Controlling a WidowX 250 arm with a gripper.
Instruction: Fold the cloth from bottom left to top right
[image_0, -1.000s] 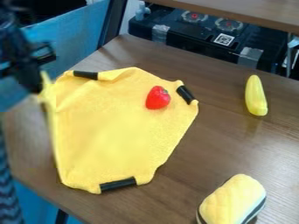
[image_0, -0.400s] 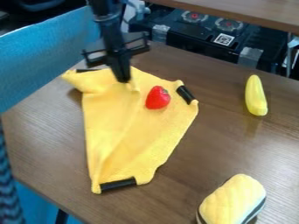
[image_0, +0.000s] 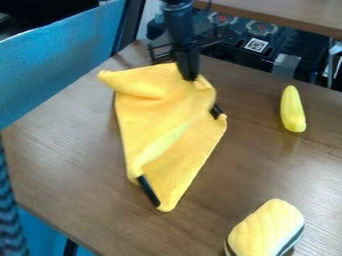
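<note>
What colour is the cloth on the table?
The cloth is yellow; the camera view shows it best.

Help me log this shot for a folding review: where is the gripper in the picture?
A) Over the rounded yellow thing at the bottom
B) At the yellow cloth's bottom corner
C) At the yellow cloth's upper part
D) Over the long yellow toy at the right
C: the gripper comes down from the top edge and meets the yellow cloth at its upper part.
</note>
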